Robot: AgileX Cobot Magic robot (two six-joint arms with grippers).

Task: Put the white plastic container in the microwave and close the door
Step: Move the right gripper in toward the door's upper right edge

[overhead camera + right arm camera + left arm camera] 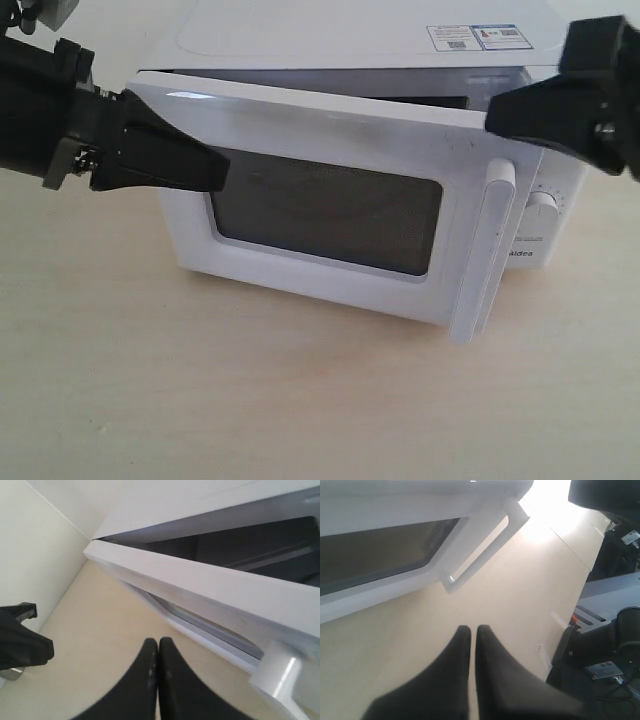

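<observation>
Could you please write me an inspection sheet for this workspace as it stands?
Surface: light wooden table.
Job's things: microwave upright; door ajar, with a gap along its top edge; white plastic container not in view.
Clutter: nothing seen.
End effectors: left end effector shut, in front of the door's window edge; right end effector shut, near the door's upper corner on the handle side.
Cables: loose cables by dark equipment beyond the table.
Surroundings: pale wall.
</observation>
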